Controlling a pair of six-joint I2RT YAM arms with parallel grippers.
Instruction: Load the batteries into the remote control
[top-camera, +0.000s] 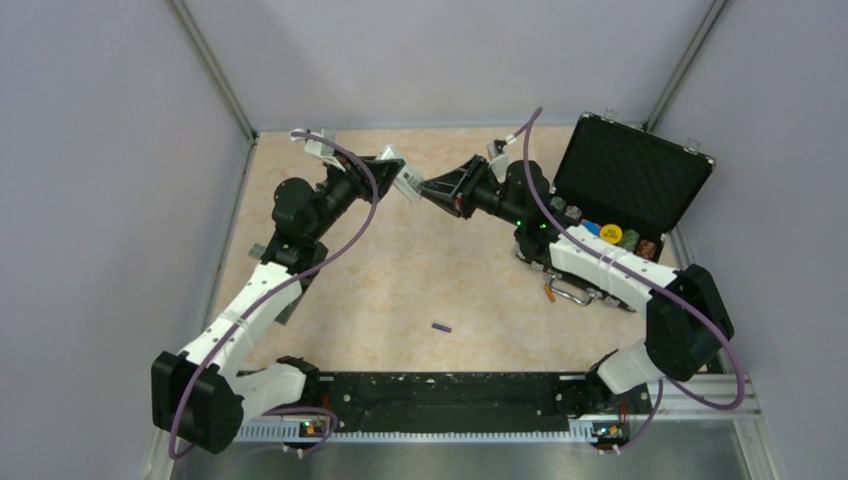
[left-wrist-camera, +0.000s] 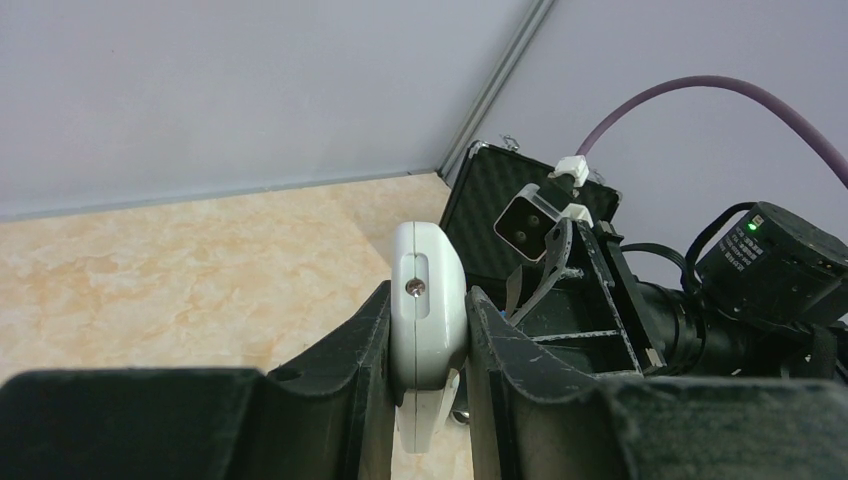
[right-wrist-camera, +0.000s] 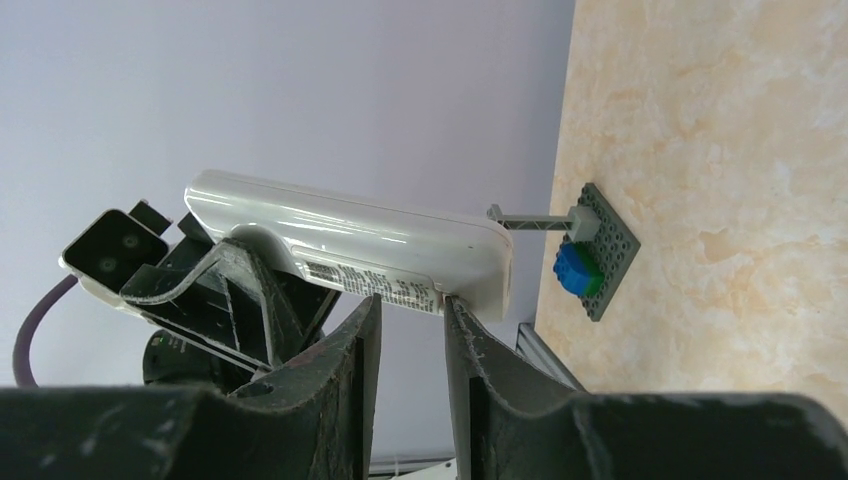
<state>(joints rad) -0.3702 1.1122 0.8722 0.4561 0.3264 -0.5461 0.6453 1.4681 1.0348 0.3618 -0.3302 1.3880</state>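
Remote control (left-wrist-camera: 425, 255) is slim, white, glossy, w/ rounded corners. Its end face has a recessed slot w/ one small screw, and a strip of fine printed text runs along one long side. It's up in the air, off the counter (top-camera: 400, 290), over the far part, roughly mid-way along the far edge.

Left hand (left-wrist-camera: 430, 293) is clamped tight on it. The remote sits edge-on between the two dark fingers, its rounded end poking out past the tips.

Right hand (right-wrist-camera: 412, 301) comes at it from the opposite side. Fingers are a little apart w/ bare wall showing through the gap, nothing between them. The tips are right up against the remote's lower long edge, near its corner. Can't tell if they actually press on it.

One dark purple battery (top-camera: 441, 327) lies flat on the counter, approx. centre, toward the near edge, well apart from both hands.

An open black case (top-camera: 640, 165) sits at the far right corner. A small dark grey plate w/ a blue block (right-wrist-camera: 598, 255) lies by the left edge.
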